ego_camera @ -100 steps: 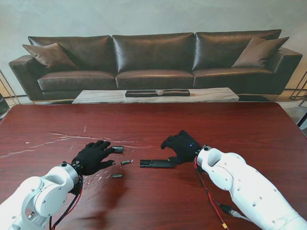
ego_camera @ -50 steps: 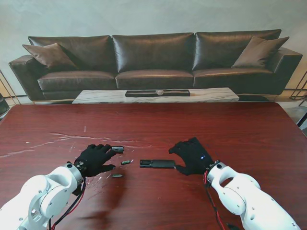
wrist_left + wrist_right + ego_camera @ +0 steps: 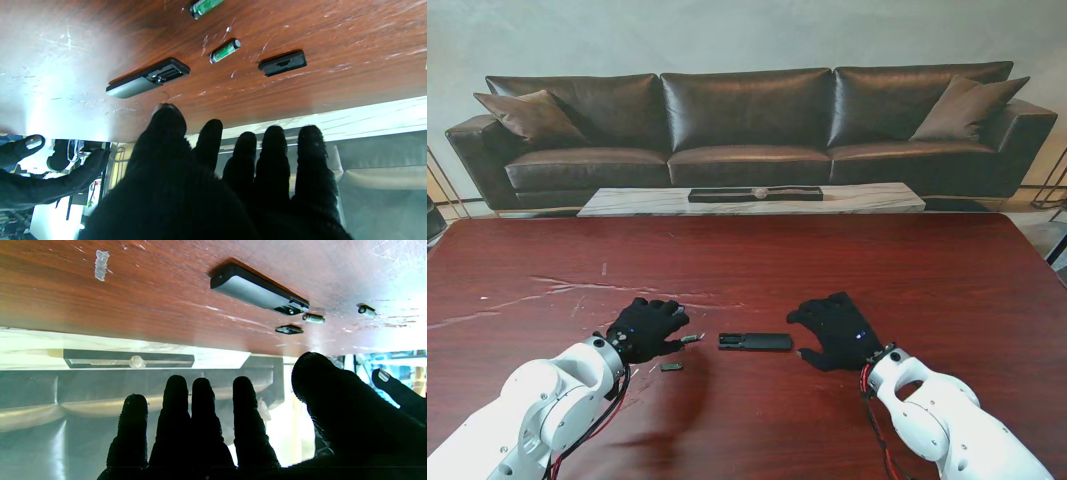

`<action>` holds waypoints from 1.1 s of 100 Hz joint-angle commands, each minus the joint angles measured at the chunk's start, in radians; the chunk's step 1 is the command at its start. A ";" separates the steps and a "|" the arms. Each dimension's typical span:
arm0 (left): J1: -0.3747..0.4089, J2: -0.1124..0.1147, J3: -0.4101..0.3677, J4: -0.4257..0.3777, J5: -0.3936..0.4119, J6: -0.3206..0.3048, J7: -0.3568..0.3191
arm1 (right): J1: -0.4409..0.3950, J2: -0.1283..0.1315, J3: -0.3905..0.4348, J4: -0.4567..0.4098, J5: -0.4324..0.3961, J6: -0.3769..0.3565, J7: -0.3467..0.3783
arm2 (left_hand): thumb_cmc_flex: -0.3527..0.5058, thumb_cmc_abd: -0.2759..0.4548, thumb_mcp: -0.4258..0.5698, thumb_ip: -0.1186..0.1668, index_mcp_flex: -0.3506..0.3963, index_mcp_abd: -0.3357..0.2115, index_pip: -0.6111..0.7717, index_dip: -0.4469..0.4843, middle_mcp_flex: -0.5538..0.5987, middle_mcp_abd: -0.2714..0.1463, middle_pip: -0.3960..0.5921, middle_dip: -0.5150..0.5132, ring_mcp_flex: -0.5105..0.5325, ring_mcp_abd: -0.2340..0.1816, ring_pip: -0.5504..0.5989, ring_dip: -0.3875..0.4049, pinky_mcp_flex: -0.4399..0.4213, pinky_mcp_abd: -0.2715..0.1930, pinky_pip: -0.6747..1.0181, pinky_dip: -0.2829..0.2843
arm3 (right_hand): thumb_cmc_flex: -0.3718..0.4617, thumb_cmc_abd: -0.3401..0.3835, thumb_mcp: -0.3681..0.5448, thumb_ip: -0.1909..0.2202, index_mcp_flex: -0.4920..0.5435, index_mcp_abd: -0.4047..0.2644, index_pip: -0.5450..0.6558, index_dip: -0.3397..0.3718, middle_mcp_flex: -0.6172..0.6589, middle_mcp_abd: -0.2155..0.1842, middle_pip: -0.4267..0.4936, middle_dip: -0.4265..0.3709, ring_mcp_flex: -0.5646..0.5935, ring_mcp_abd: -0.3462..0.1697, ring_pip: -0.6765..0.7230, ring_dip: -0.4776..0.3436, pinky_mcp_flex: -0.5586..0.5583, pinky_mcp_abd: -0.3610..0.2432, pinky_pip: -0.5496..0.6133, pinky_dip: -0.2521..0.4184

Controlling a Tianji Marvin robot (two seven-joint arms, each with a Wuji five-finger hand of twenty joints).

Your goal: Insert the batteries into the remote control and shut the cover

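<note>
Remote control (image 3: 755,342): lies flat on the red-brown table (image 3: 827,260), between the two hands, long axis running left to right; its open battery bay (image 3: 165,72) is at the end toward my left, still without cells.
Left hand (image 3: 647,328): hovers over the table with fingers (image 3: 273,156) spread and straight, holding nothing; the loose parts lie just off its fingertips.
Cover (image 3: 282,62): small black plate on the wood, apart from the remote; in the stand view the left hand hides it.
Batteries: two green cells lie loose. One battery (image 3: 691,339) sits just left of the bay end, the other battery (image 3: 670,366) lies nearer to me. Neither is touched.
Right hand (image 3: 839,331): hangs just right of the remote, fingers apart and thumb (image 3: 330,396) out, gripping nothing, not touching the body.
Step in hand: my reading is the first pick, the left hand going for the nearer-to-bay cell.
Doing it well: a small round cell will roll on polished wood, so come down over it and close thumb against forefinger across its middle rather than nudging from one side. Keep the right hand ready to pin the remote's far end so the body does not slide when a cell is pressed in. Polarity marks are too small to read, so check the spring end before seating.
</note>
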 commanded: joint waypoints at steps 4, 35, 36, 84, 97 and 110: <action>0.001 -0.002 0.002 -0.009 0.005 0.010 0.000 | -0.007 -0.001 0.002 0.001 -0.001 -0.004 0.001 | 0.055 -0.012 0.021 -0.014 0.014 -0.002 0.006 0.010 0.033 0.001 0.025 0.000 0.020 0.009 0.021 0.004 -0.002 0.023 0.029 0.004 | -0.020 0.020 -0.016 0.015 0.009 0.010 -0.012 -0.009 0.015 0.013 -0.013 -0.008 0.007 0.008 -0.013 -0.010 -0.010 -0.004 -0.022 -0.017; 0.030 0.001 0.005 -0.042 0.056 0.044 -0.029 | -0.009 -0.002 0.012 0.000 0.001 -0.020 -0.006 | 0.083 -0.033 0.025 -0.011 0.034 -0.018 0.030 0.018 0.065 0.004 0.067 0.007 0.051 0.010 0.055 0.017 0.025 0.030 0.077 0.011 | -0.016 0.030 -0.029 0.017 0.015 0.008 -0.017 -0.005 0.021 0.014 -0.015 -0.007 0.012 0.009 -0.017 -0.009 -0.005 0.003 -0.024 -0.020; 0.031 0.001 0.006 -0.043 0.059 0.045 -0.031 | -0.009 -0.002 0.012 0.001 0.001 -0.020 -0.007 | 0.083 -0.033 0.025 -0.011 0.034 -0.017 0.031 0.018 0.065 0.003 0.068 0.007 0.051 0.010 0.056 0.018 0.025 0.030 0.078 0.011 | -0.016 0.030 -0.029 0.017 0.015 0.008 -0.017 -0.005 0.021 0.014 -0.015 -0.007 0.013 0.009 -0.017 -0.008 -0.005 0.003 -0.024 -0.020; 0.055 0.006 0.021 -0.045 0.117 0.051 -0.050 | -0.013 -0.006 0.021 0.005 0.019 -0.024 -0.015 | 0.119 -0.086 0.033 -0.014 0.050 -0.137 0.110 0.083 0.129 -0.001 0.080 -0.015 0.102 0.018 0.059 0.003 0.065 0.049 0.096 -0.014 | -0.010 0.037 -0.037 0.019 0.020 0.005 -0.021 0.001 0.027 0.015 -0.020 -0.008 0.018 0.011 -0.018 -0.006 -0.001 0.003 -0.026 -0.022; 0.058 0.006 0.032 -0.029 0.132 0.069 -0.044 | -0.012 -0.006 0.020 0.006 0.023 -0.024 -0.012 | 0.121 -0.093 0.033 -0.014 0.055 -0.104 0.120 0.086 0.157 -0.023 0.098 -0.011 0.133 0.004 0.073 0.004 0.098 0.042 0.109 -0.021 | -0.009 0.039 -0.040 0.020 0.023 0.010 -0.022 0.002 0.028 0.014 -0.020 -0.007 0.019 0.009 -0.018 -0.005 -0.001 0.003 -0.026 -0.023; 0.047 0.008 0.052 -0.002 0.149 0.081 -0.039 | -0.011 -0.007 0.018 0.006 0.027 -0.022 -0.007 | 0.125 -0.111 0.034 -0.016 0.067 -0.097 0.147 0.096 0.170 -0.041 0.119 -0.005 0.157 -0.010 0.087 0.005 0.127 0.032 0.125 -0.034 | -0.009 0.041 -0.042 0.020 0.029 0.011 -0.027 0.001 0.031 0.012 -0.021 -0.007 0.019 0.011 -0.019 -0.005 -0.001 0.003 -0.025 -0.023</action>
